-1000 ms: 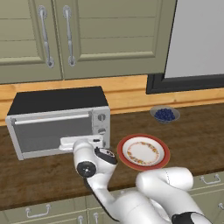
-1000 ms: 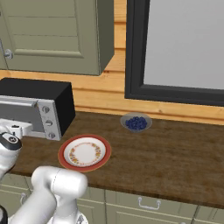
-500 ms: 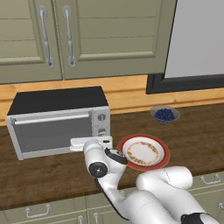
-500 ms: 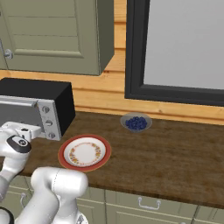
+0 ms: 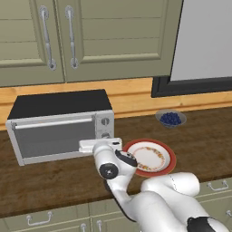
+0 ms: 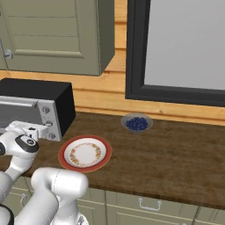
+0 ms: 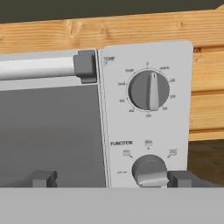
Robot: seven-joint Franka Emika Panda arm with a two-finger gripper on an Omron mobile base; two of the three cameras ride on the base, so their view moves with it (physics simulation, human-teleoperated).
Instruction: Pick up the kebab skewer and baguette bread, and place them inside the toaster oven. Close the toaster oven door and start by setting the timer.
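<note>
Your hand (image 7: pixel 107 179) sits close before the toaster oven (image 5: pixel 59 124) on the counter (image 6: pixel 176 154), fingertips (image 7: pixel 43 178) spread wide apart, holding nothing. The toaster oven door (image 5: pixel 54 136) is shut. An empty plate (image 5: pixel 149 157) lies beside it.

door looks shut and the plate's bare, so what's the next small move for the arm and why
Probably ease the gripper down the knob panel. The hand view faces the top knob and middle knob; the timer is likely lower, out of frame. The toaster oven door is closed, the plate bare.
</note>
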